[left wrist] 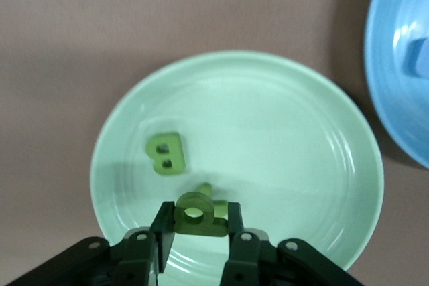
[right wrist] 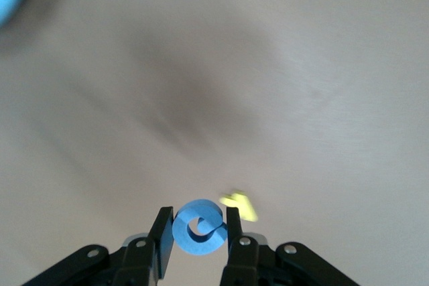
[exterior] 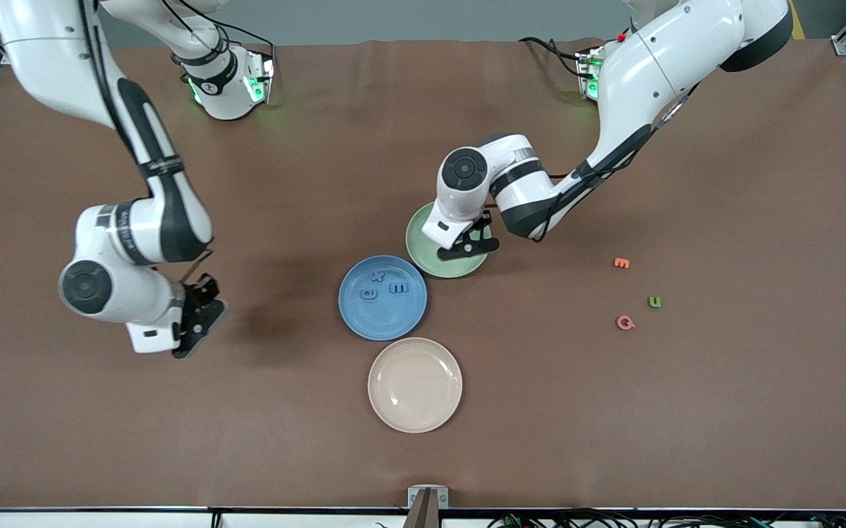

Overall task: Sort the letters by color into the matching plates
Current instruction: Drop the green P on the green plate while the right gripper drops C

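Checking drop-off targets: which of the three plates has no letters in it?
The beige plate, nearest the front camera. The blue plate holds three blue letters; the pale green plate holds a green letter.

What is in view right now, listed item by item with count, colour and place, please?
blue plate: one, blue, mid-table, holding three blue letters.
green plate: one, pale green, touching the blue plate toward the arms' bases; a green letter lies in it.
beige plate: one, beige, nearest the front camera.
loose letters: orange, green, pink, on the table toward the left arm's end; a yellow one under the right gripper.
left gripper: over the green plate, jaws shut on a green letter.
right gripper: over bare table, jaws shut on a blue letter.
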Controlling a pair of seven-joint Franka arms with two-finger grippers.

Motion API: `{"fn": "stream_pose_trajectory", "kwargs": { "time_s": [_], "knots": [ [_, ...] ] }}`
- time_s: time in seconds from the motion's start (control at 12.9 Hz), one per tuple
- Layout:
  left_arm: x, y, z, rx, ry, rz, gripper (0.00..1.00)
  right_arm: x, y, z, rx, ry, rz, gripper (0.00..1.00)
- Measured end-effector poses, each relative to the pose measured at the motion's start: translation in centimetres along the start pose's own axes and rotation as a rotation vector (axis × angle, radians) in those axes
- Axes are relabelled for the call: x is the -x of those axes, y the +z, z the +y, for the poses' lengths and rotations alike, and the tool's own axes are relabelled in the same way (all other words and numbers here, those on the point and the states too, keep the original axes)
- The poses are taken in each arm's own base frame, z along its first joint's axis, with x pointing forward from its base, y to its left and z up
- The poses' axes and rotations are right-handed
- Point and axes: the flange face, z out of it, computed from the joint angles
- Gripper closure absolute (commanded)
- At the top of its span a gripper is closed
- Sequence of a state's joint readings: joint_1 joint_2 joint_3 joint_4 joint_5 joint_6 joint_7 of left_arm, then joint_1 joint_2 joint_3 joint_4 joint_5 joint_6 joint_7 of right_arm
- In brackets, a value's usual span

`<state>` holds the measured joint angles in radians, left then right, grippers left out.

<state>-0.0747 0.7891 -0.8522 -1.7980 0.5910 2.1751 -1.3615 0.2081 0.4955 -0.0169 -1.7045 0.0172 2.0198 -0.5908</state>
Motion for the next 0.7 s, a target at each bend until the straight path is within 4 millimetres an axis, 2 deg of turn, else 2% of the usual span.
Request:
{"fn": "stream_pose_trajectory", "kwargs": {
  "time_s": [0.08,0.16,0.47,0.54,0.7],
  "knots": [
    [0.6,0.4,0.3,-0.006,-0.01,-0.003,0.11,-1.6,-0.1,-2.6,0.003,0.083,-0.003,0.9],
    [0.9,0.7,0.4,-0.014,-0.019,-0.001,0.01,-3.1,0.0,-5.3,0.0,0.171,-0.003,0.9],
    [-0.5,1.2,-0.5,-0.024,-0.054,0.004,0.01,-8.6,-0.2,-16.4,-0.086,0.502,0.035,0.9],
    [-1.0,0.9,-0.7,-0.02,-0.064,0.006,0.01,-10.0,0.0,-18.6,-0.089,0.57,0.052,0.9],
    [-2.9,-0.2,-1.6,-0.006,-0.094,0.023,0.01,-12.5,1.9,-22.1,-0.086,0.677,0.101,0.9]
  ]
}}
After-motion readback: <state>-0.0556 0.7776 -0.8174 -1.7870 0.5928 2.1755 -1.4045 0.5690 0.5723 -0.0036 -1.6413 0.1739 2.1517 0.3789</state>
